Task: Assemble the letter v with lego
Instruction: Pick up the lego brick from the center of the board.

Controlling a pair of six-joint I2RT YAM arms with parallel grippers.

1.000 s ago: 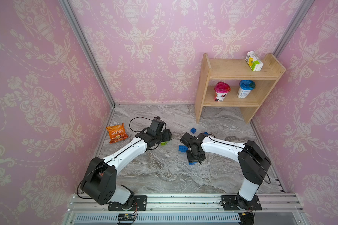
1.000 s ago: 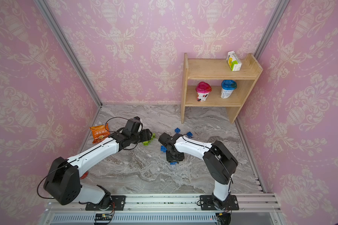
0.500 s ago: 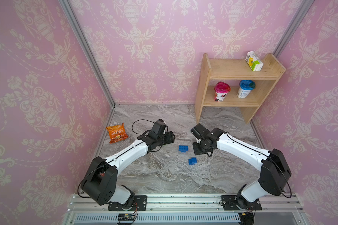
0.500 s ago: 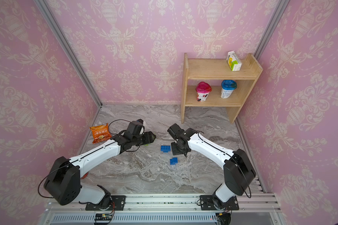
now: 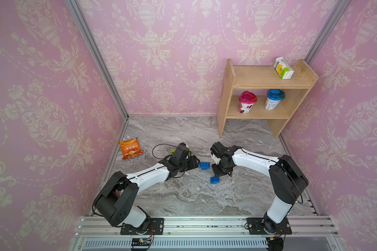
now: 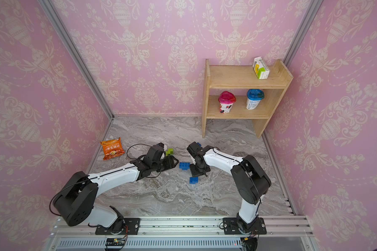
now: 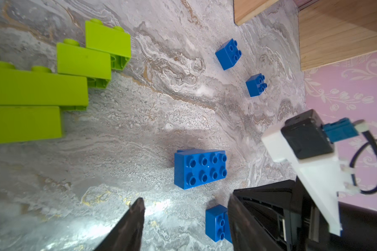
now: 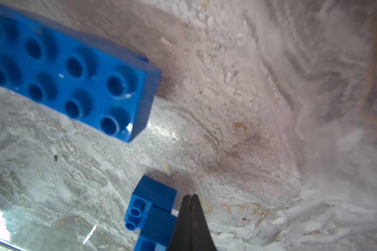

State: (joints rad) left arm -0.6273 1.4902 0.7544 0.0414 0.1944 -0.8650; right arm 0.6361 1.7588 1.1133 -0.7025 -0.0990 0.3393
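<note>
While your right gripper (image 8: 191, 198) is pressing its two black fingers flat together on nothing, its tip is hovering just beside a stepped blue pair (image 8: 155, 206) with two hollow studs showing. Whether the tip is touching the table, you cannot tell.

Your left gripper (image 7: 184, 202) is standing spread with nothing between its fingers. It is pointing at the long blue brick (image 7: 199, 168), which is sitting studs-up, two rows of four, just ahead of its tips. Both top views are placing that brick (image 5: 204, 165) between your two grippers, with the pair (image 5: 214, 180) lying just beside the right one.

Your left wrist camera is giving you what the top views are hiding behind the right arm. Two small blue bricks (image 7: 228, 54) are lying apart from each other, well beyond the long one, and the lime green bricks (image 7: 74, 65) are climbing in a joined staircase. In a top view, only a sliver of that green (image 6: 169, 152) is peeking out beside the left wrist.
</note>
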